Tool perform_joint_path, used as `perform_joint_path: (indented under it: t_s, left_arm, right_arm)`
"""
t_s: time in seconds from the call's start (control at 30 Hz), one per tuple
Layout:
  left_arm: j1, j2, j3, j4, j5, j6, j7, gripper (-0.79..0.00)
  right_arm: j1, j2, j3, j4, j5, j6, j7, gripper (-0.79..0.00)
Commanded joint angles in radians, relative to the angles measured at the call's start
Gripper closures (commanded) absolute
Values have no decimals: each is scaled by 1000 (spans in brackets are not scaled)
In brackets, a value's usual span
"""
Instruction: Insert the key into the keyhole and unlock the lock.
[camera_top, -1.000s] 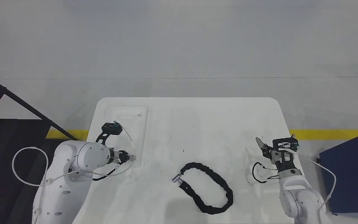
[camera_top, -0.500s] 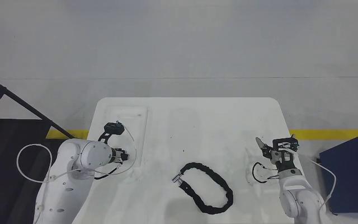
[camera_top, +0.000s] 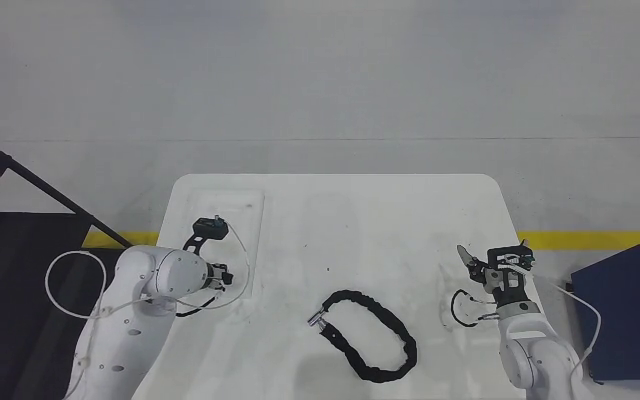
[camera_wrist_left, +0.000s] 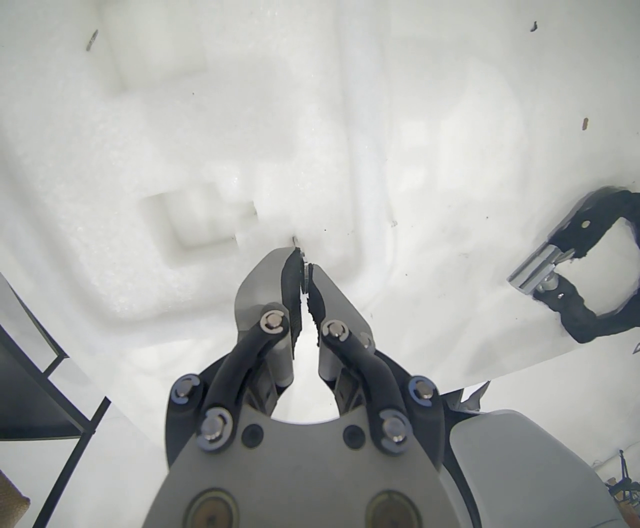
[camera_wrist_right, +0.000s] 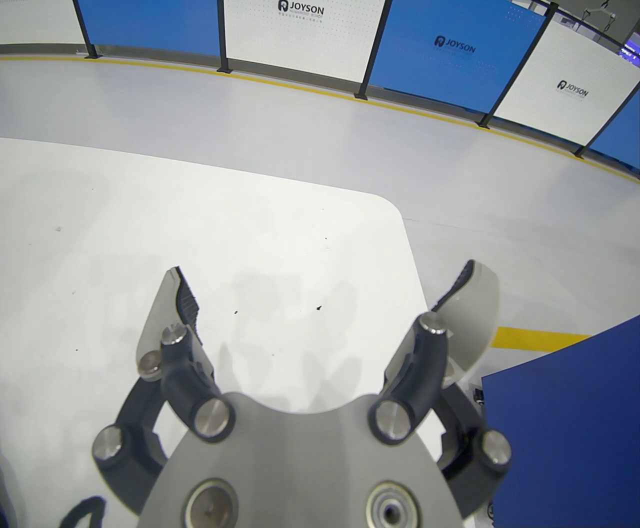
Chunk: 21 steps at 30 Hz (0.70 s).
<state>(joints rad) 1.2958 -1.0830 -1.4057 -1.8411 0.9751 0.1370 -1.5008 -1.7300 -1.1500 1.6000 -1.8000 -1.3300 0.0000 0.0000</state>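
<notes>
A black sleeved chain lock (camera_top: 372, 337) lies looped on the white table, its metal lock end (camera_top: 318, 320) at the loop's left. In the left wrist view that metal end (camera_wrist_left: 535, 272) lies well off to the side of my left gripper (camera_wrist_left: 301, 257). The left gripper is shut on a thin metal key (camera_wrist_left: 304, 275), whose tip pokes out just past the pads. It hovers over the edge of a white foam tray (camera_wrist_left: 125, 300). From above, the left gripper (camera_top: 223, 273) is at the table's left. My right gripper (camera_wrist_right: 322, 270) stands open with nothing in it, near the table's right edge (camera_top: 492, 262).
The white foam tray (camera_top: 240, 200) with several recesses lies on the table's left part. A blue panel (camera_top: 610, 310) stands just off the table's right side, close to the right arm. A dark metal frame (camera_wrist_left: 45, 390) stands past the left edge.
The left arm has shifted a little and its wrist has turned, with the gripper still over the foam tray. The right arm and the chain lock have not moved.
</notes>
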Motion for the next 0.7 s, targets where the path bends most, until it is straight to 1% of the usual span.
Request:
perform_joint_path:
  t_s: [0.0, 0.23, 0.33, 0.37, 0.43, 0.5, 0.67]
  left_arm:
    - [-2, 0, 4, 7, 4, 4, 8, 0]
    - [-5, 1, 14, 24, 20, 14, 28, 0]
    - [0, 4, 7, 12, 26, -5, 41, 0]
    - [3, 6, 0, -2, 42, -15, 62, 0]
    - [24, 9, -20, -27, 37, -18, 71, 0]
    - [45, 14, -55, -65, 48, -23, 84, 0]
    - [105, 23, -146, -143, 13, -34, 77, 0]
  right_arm:
    - [0, 0, 0, 0, 0, 0, 0, -785]
    - [0, 0, 0, 0, 0, 0, 0, -785]
    - [0, 0, 0, 0, 0, 0, 0, -785]
    - [0, 0, 0, 0, 0, 0, 0, -785]
    - [0, 0, 0, 0, 0, 0, 0, -785]
    - [0, 0, 0, 0, 0, 0, 0, -785]
    - [0, 0, 0, 0, 0, 0, 0, -785]
